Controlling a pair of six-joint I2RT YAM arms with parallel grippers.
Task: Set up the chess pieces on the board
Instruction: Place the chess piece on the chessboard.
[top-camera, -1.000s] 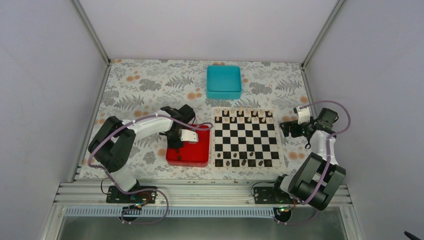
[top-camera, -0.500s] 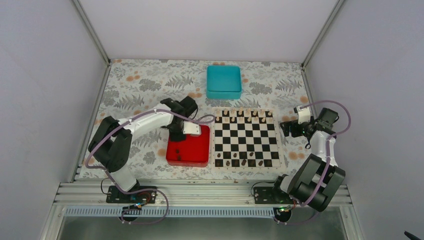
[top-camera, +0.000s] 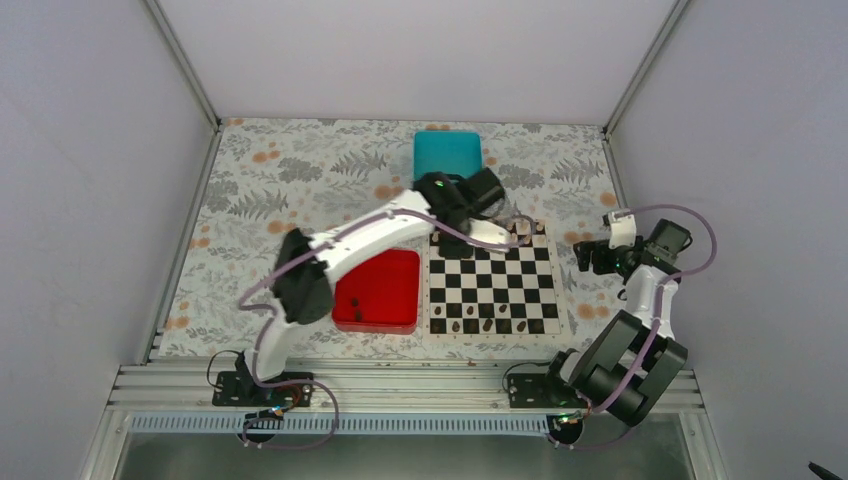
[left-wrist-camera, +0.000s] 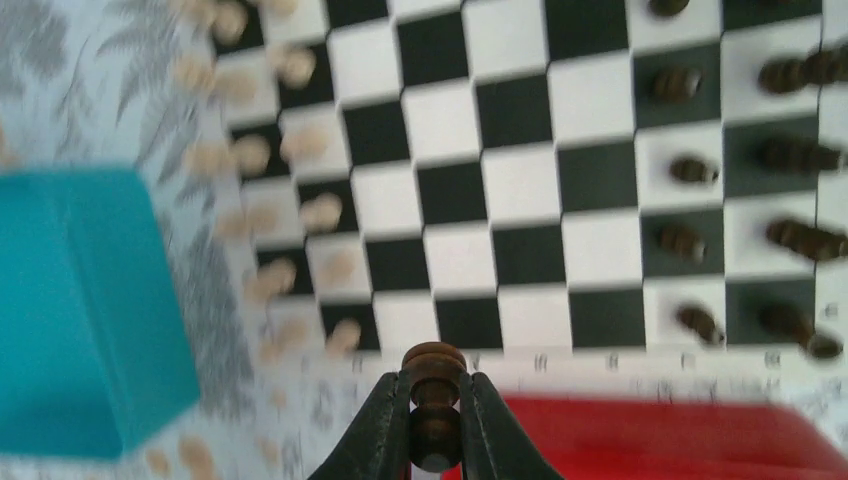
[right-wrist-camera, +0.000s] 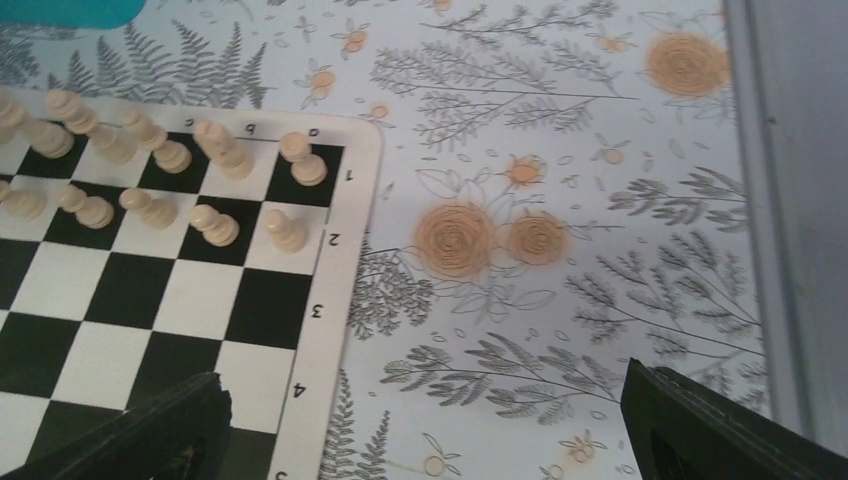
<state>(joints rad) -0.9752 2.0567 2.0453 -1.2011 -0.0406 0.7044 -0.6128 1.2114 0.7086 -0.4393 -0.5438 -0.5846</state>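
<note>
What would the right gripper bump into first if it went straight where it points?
Probably the flowery tablecloth beside the board; nothing else shows ahead of the right gripper.

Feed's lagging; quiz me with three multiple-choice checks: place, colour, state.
1. The red tray lies: A left of the board; B behind it; C on it.
2. The chess piece in the left end effector is: A cream; B dark brown; C teal.
3. The right end effector is: A open, empty; B shut on a pawn; C shut, empty.
Answers:
1 A: it sits beside the board's left edge.
2 B: dark piece clamped between the jaws.
3 A: jaws wide apart, nothing between.
</note>
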